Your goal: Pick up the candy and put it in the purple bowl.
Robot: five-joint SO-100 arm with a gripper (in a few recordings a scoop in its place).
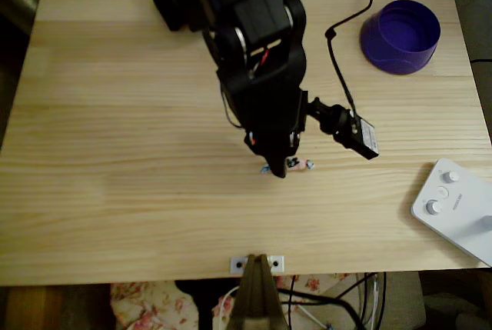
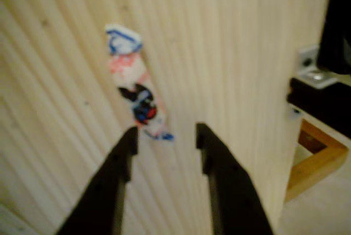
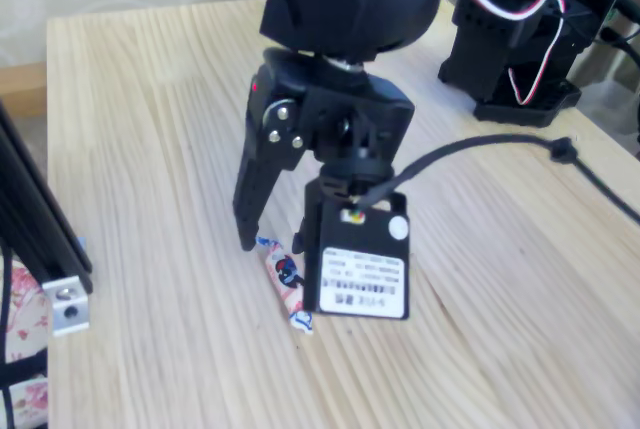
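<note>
Pincer [image 2: 165, 136] is low over the table [image 1: 115, 153], jaws apart, nothing between them. The candy [image 2: 134, 90] lies flat just off its tips toward eleven o'clock in the wrist view. Purple bowl [image 1: 400, 36] sits well away, at two o'clock overhead.

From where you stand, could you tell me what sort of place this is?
Probably a home hobby bench: a pale wooden table holding a purple bowl and a candy, with floral fabric below its edge.
</note>
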